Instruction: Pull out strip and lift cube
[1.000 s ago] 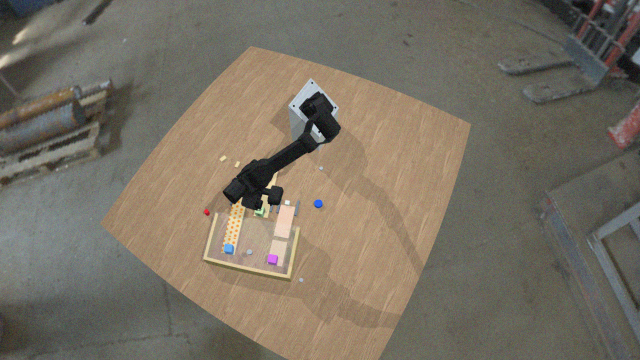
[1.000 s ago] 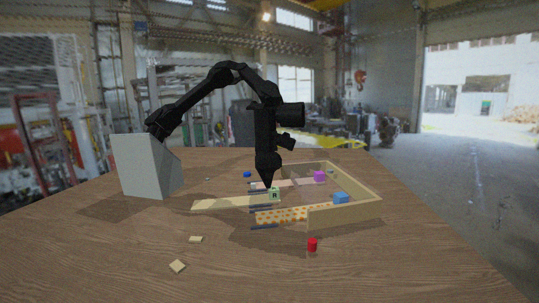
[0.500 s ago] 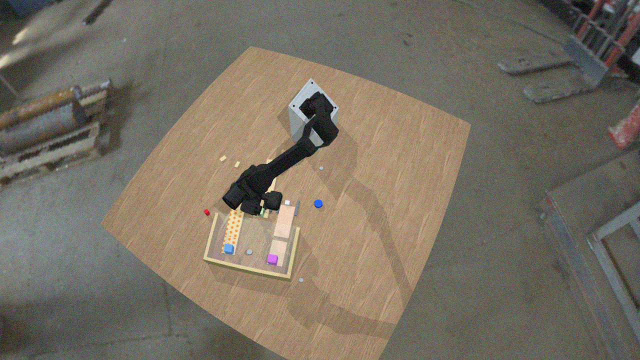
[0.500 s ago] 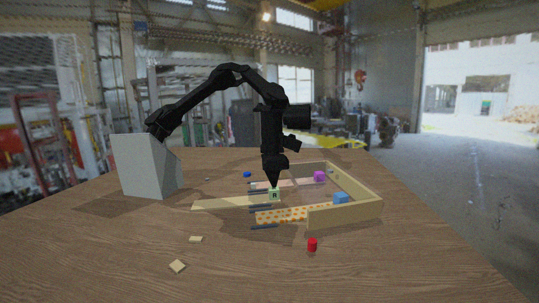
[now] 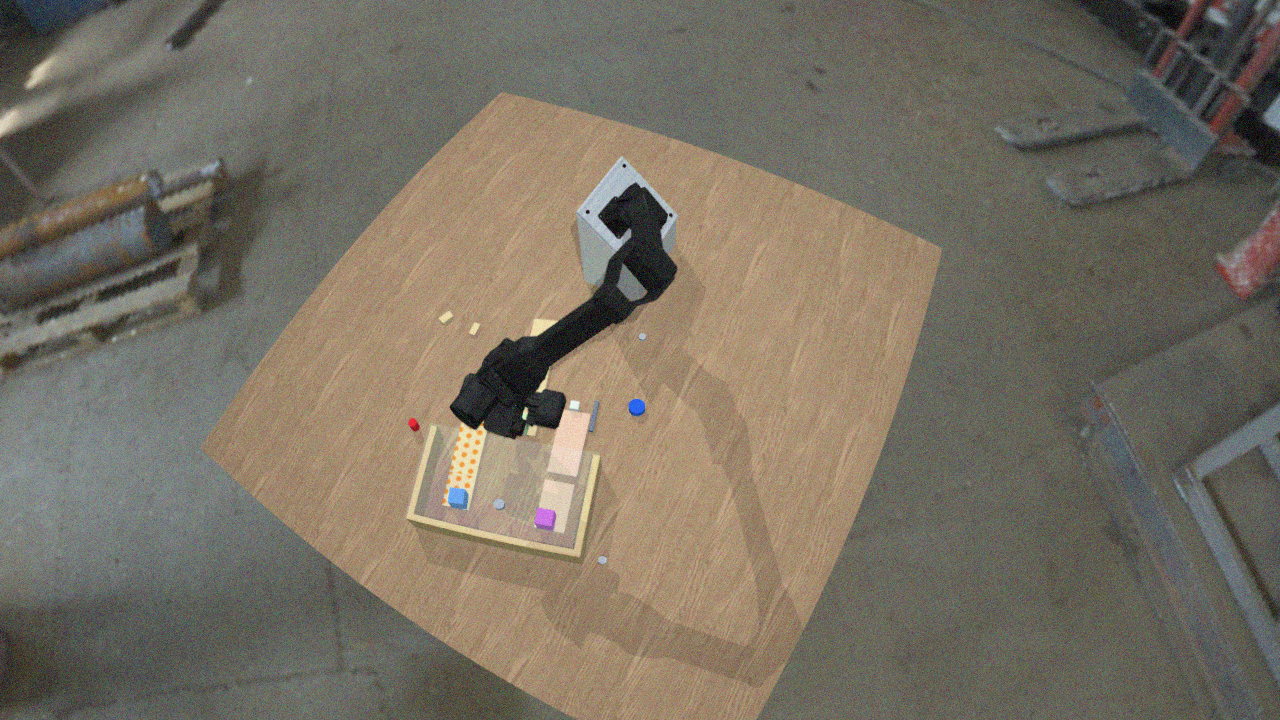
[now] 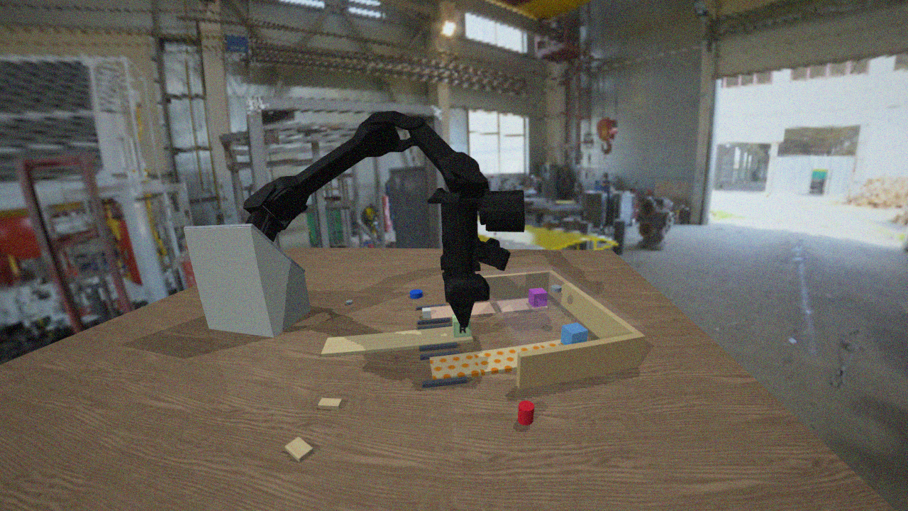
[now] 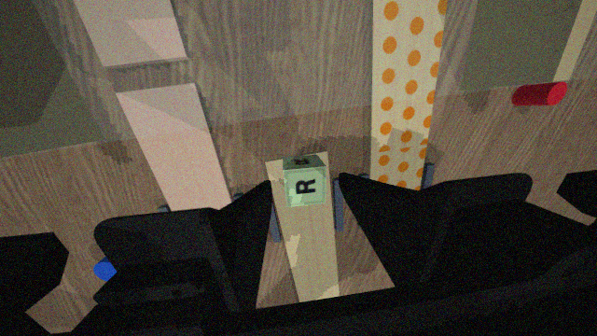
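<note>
The green cube (image 6: 456,331) (image 7: 306,188) marked R sits on the far end of the plain tan strip (image 5: 544,325) (image 6: 381,341) (image 7: 313,252), which lies outside the walled frame (image 5: 496,535) (image 6: 577,363). My gripper (image 6: 465,325) (image 7: 305,182) is open, pointing down, its fingertips on either side of the cube with a gap at each side in the wrist view. The dotted strip (image 5: 464,456) (image 6: 472,364) (image 7: 410,86) carries a blue cube (image 5: 457,497) (image 6: 574,333). The pink strip (image 5: 569,443) (image 7: 173,149) is in two pieces; its far piece carries a purple cube (image 5: 545,518) (image 6: 538,297). My arm hides most of the green cube from above.
Dark guide rails (image 6: 444,382) (image 7: 339,205) flank the strips. A red cylinder (image 5: 413,424) (image 6: 526,413) (image 7: 536,94) stands beside the frame. A blue disc (image 5: 636,407) (image 6: 416,293) (image 7: 104,270) lies beyond the pink strip. Two small tan tiles lie on the near side in the exterior view.
</note>
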Robot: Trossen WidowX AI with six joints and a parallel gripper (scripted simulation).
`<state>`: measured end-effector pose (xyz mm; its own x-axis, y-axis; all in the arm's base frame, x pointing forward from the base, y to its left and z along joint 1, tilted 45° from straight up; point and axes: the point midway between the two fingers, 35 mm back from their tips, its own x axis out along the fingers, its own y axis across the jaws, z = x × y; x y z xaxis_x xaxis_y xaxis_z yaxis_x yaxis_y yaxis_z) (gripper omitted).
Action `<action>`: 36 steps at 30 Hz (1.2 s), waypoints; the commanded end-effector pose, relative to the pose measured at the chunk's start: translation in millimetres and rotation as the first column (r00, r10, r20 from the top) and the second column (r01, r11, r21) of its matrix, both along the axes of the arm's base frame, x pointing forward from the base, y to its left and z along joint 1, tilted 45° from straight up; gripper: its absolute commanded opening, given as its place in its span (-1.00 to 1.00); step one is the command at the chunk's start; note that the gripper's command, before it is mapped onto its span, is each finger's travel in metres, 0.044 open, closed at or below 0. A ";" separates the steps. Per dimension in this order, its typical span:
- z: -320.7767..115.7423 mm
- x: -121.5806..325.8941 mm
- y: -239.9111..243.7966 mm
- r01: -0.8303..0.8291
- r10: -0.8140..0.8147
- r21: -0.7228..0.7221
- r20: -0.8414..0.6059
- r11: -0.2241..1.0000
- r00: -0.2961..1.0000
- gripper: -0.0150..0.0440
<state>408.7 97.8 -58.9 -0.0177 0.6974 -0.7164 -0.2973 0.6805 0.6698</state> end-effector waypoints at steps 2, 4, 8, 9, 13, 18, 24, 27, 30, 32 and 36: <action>-6.8 -1.7 6.1 0.005 -0.005 0.004 -0.006 1.000 1.000 0.36; -9.0 -1.9 8.4 0.005 -0.005 0.004 -0.006 1.000 1.000 0.36; -13.6 -2.5 13.0 0.005 -0.005 0.005 -0.006 1.000 1.000 0.36; -14.5 -2.7 14.0 0.005 -0.005 0.005 -0.006 1.000 1.000 0.36; -13.0 -1.7 13.3 -0.001 0.001 0.002 -0.001 1.000 1.000 0.27; -13.0 -1.7 13.3 -0.001 0.001 0.002 -0.001 1.000 1.000 -0.04; -13.0 -1.7 13.3 -0.001 0.001 0.002 -0.001 1.000 1.000 -0.18; -12.7 -2.2 13.0 -0.001 0.001 0.002 -0.001 1.000 1.000 -0.45; -8.7 -9.5 7.7 0.000 0.000 0.001 -0.002 1.000 1.000 -0.49; -5.3 -16.2 3.2 0.001 -0.001 0.001 -0.003 1.000 1.000 -0.49; 1.3 -30.1 -5.3 0.002 -0.002 0.001 -0.005 1.000 1.000 -0.49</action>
<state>390.2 102.3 -63.7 -0.0238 0.6989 -0.7148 -0.2961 0.6780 0.6728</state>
